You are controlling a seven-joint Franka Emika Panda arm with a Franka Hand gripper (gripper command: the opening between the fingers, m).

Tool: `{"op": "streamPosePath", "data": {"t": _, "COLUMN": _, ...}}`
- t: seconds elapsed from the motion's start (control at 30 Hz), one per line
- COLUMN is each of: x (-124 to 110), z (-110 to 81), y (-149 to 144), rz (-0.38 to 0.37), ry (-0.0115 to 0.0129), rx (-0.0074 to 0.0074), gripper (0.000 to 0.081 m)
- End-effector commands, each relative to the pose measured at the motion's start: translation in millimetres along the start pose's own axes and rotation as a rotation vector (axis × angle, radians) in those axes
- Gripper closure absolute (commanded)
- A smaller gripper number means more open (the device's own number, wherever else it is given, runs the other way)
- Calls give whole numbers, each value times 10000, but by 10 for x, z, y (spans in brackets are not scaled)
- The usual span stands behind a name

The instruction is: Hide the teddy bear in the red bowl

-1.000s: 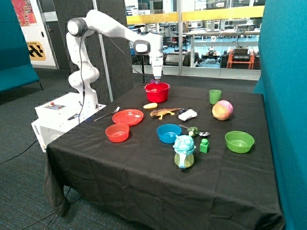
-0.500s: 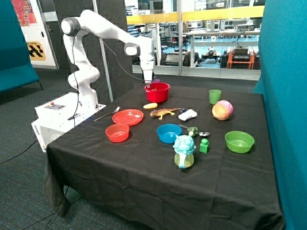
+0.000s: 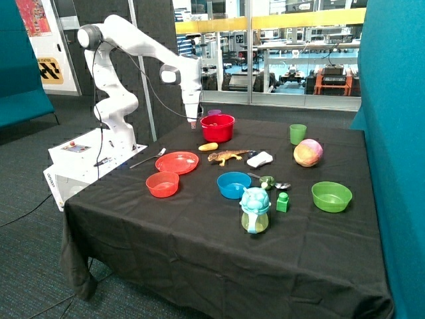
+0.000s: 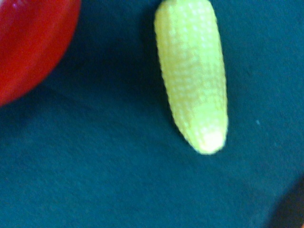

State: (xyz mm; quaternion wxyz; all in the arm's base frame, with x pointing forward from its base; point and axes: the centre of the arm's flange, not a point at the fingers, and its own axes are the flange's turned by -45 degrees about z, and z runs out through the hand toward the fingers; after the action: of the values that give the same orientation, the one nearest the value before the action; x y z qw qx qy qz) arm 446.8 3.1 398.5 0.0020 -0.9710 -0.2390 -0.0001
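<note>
A white robot arm holds its tool [image 3: 192,121] in the air just beside the red bowl [image 3: 218,128], near the back of the black-draped bench [image 3: 199,232]. Whether the tool is released or clenched cannot be told. The teddy bear is hardly visible, only something dark showing at the bowl's rim. A yellow toy corn cob [image 4: 194,71] lies on the cloth beside the bowl.
</note>
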Motion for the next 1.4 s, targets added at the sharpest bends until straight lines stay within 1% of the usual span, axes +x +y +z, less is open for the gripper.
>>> {"op": "streamPosePath", "data": {"t": 0.0, "x": -284, "z": 136, "y": 159, "rz": 514, "ry": -11, "rx": -38, "gripper": 156}}
{"op": "streamPosePath", "data": {"t": 0.27, "x": -355, "z": 285, "y": 268, "rz": 1341, "ry": -9, "rx": -38, "gripper": 169}}
{"op": "streamPosePath", "data": {"t": 0.67, "x": -403, "z": 553, "y": 318, "rz": 1673, "ry": -9, "rx": -38, "gripper": 173}}
{"op": "streamPosePath", "data": {"t": 0.83, "x": -428, "z": 627, "y": 343, "rz": 1793, "ry": -8, "rx": -38, "gripper": 172}}
{"op": "streamPosePath", "data": {"t": 0.93, "x": -462, "z": 716, "y": 365, "rz": 1998, "ry": -8, "rx": -38, "gripper": 166}}
{"op": "streamPosePath", "data": {"t": 1.37, "x": -596, "z": 959, "y": 339, "rz": 2199, "ry": -8, "rx": -39, "gripper": 182}}
